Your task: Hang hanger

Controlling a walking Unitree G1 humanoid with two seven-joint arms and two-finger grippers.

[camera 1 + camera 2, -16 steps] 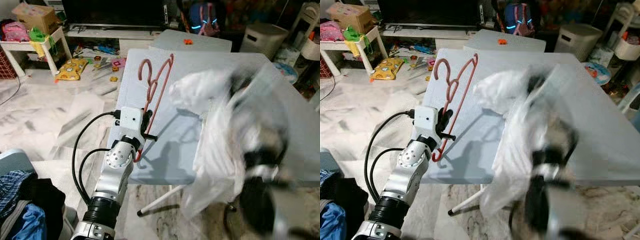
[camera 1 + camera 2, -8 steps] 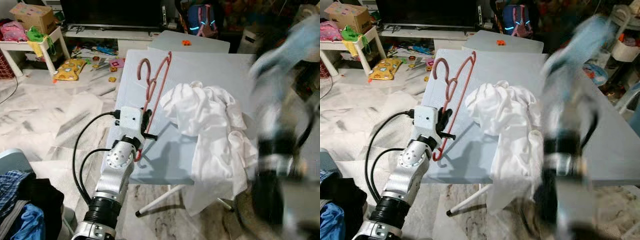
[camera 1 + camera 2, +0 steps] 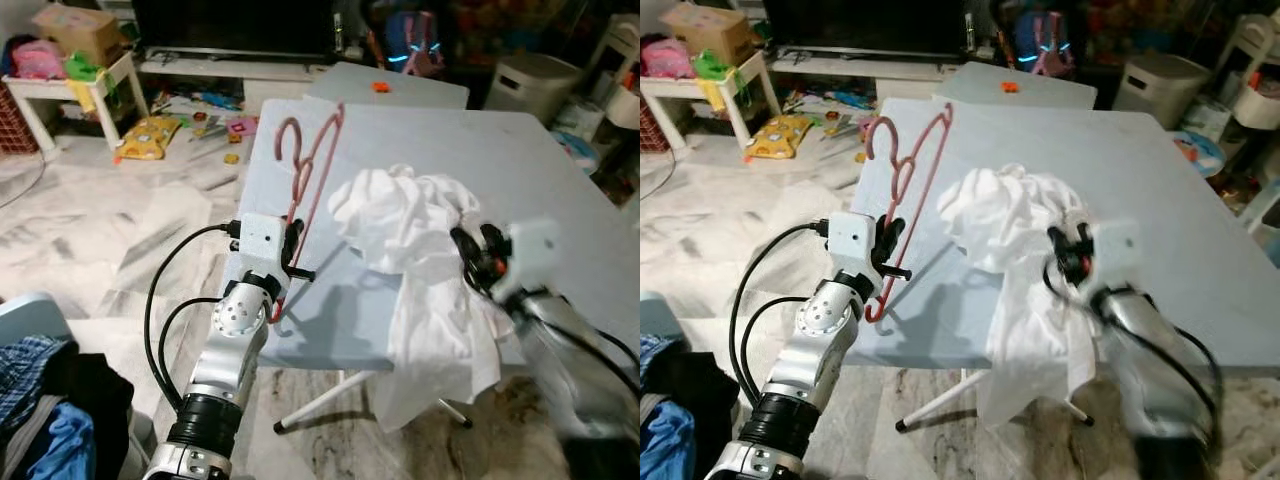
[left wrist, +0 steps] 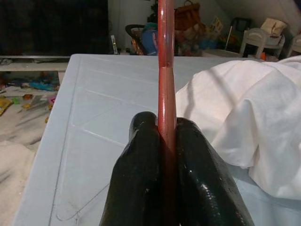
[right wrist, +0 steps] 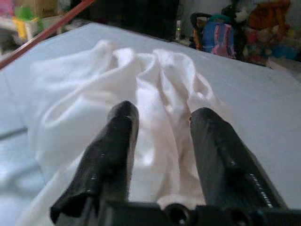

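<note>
I'm looking down at a pale grey folding table (image 3: pixel 560 170) in a cluttered living room, marble floor around it, toys scattered in front of the TV stand. My left gripper (image 3: pixel 291 262) sits at the table's near left edge with its fingers pressed together on one arm of the red hanger (image 3: pixel 310 180), holding it upright so the hook end stands above the tabletop; the left wrist view confirms the red bar pinched between the two black pads. A crumpled white garment (image 3: pixel 420 250) lies on the table just beside the hanger, part of it spilling over the near edge. My right gripper (image 3: pixel 1068 258) is at the garment with its fingers spread, nothing between them yet. I judge the step in hand to be getting the garment onto the hanger, so next I need to close on a collar or shoulder, hard to find in that bunched heap. As for containers, the white side table (image 3: pixel 110 85) far left carries a cardboard box (image 3: pixel 75 28); I can't tell what it holds.
</note>
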